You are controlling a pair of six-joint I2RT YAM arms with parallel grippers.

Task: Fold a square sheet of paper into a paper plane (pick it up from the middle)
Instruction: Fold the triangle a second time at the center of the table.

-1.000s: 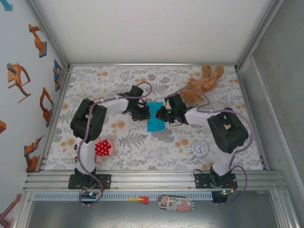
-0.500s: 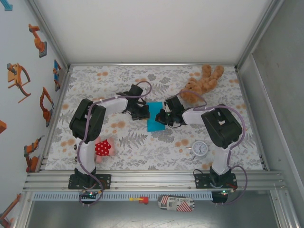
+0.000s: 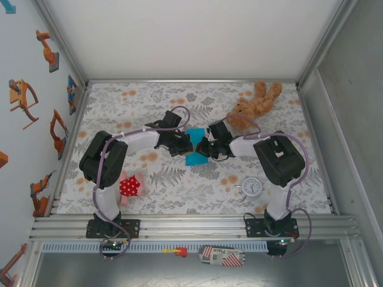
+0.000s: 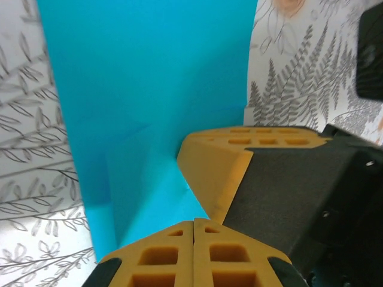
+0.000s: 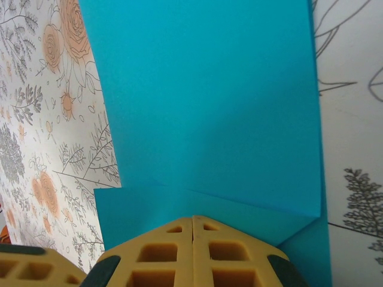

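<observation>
A thin turquoise-blue sheet of paper lies flat near the middle of the floral-patterned table, with both arms bent in over it from either side. The left gripper sits at the sheet's left edge with its yellow fingers pressed together and their tips over the paper. The right gripper sits opposite at the right edge, its jaws likewise closed tight, and a folded flap's edge crosses the sheet just ahead of its fingertips. Whether either gripper pinches the paper cannot be told. A brown plush teddy bear lies toward the far right corner, a small round white clock is near the right arm, and a red white-dotted cloth item is by the left arm.
</observation>
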